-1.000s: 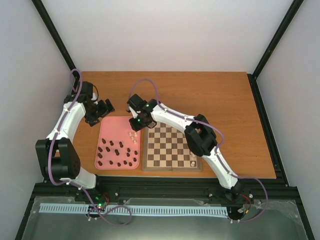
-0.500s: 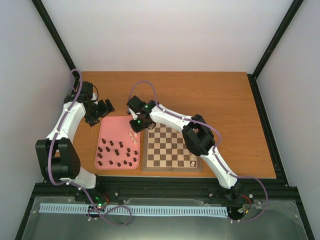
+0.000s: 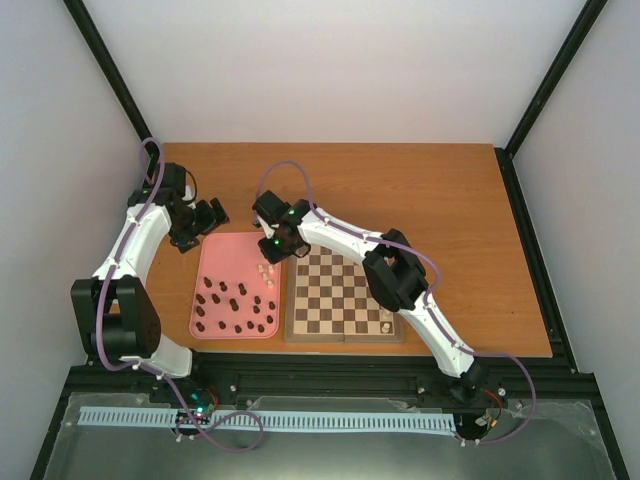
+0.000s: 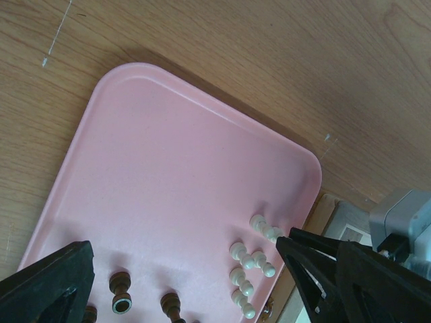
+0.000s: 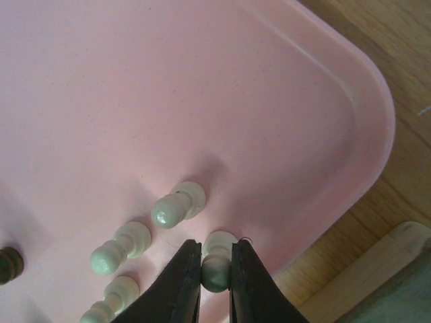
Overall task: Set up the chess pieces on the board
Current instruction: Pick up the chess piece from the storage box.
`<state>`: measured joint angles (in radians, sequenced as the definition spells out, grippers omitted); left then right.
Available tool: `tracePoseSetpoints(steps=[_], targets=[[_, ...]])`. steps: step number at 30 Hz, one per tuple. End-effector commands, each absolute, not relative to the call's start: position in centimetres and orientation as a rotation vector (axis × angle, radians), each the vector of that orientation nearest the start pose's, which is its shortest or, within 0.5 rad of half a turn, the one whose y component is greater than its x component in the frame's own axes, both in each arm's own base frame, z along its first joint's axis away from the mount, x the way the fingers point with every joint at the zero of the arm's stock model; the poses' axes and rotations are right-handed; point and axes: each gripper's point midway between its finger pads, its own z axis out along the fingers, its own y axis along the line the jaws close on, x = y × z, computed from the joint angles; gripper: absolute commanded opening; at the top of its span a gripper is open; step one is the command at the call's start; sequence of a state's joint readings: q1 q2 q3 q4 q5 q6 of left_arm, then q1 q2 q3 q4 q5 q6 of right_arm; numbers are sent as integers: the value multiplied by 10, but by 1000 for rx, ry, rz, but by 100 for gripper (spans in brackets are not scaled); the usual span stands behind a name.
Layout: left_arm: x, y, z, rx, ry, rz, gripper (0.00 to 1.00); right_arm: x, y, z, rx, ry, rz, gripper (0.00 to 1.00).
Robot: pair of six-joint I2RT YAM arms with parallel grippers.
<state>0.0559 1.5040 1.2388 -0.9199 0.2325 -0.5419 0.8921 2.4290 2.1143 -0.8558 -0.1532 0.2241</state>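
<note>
Several cream-white chess pieces (image 3: 264,272) stand near the right edge of the pink tray (image 3: 228,255), with several dark pieces (image 3: 235,310) nearer the front. My right gripper (image 5: 216,249) is low over the tray, shut on the round head of one white pawn (image 5: 217,272) whose base rests on the tray. More white pawns (image 5: 176,205) stand just to its left. The board (image 3: 345,295) lies right of the tray, with a white piece (image 3: 387,320) at its near right corner. My left gripper (image 3: 215,212) hangs open beyond the tray's far left corner, holding nothing.
The tray's raised rim (image 5: 367,134) runs close beside the held pawn, and the board's corner (image 5: 384,269) sits just past it. In the left wrist view the white pawns (image 4: 252,259) and dark pieces (image 4: 121,293) stand between my open fingers (image 4: 74,266).
The right gripper's jaws have closed onto the white pawn and the wrist shifted slightly toward the far left. The left arm has not moved.
</note>
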Motion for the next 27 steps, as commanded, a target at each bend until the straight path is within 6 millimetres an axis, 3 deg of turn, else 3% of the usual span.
tracePoseSetpoints(steps=[1,5,8,14,19,22,25,27], targets=[[350,-21,152,-734,2673,-449,100,339,457,42,-976,2665,451,8],[349,-21,152,-732,2672,-449,100,343,456,50,-974,2635,435,3],[349,-21,154,-731,2668,-447,100,349,458,67,-970,2585,434,3],[349,-20,157,-728,2659,-445,100,360,455,120,-921,2492,446,3],[349,-20,159,-727,2653,-446,100,365,440,160,-860,2449,461,3],[348,-20,159,-726,2653,-445,100,362,422,173,-821,2459,445,3],[347,-20,158,-725,2653,-444,100,354,389,176,-755,2497,413,3],[346,-20,158,-728,2652,-444,100,344,359,160,-706,2554,356,3]])
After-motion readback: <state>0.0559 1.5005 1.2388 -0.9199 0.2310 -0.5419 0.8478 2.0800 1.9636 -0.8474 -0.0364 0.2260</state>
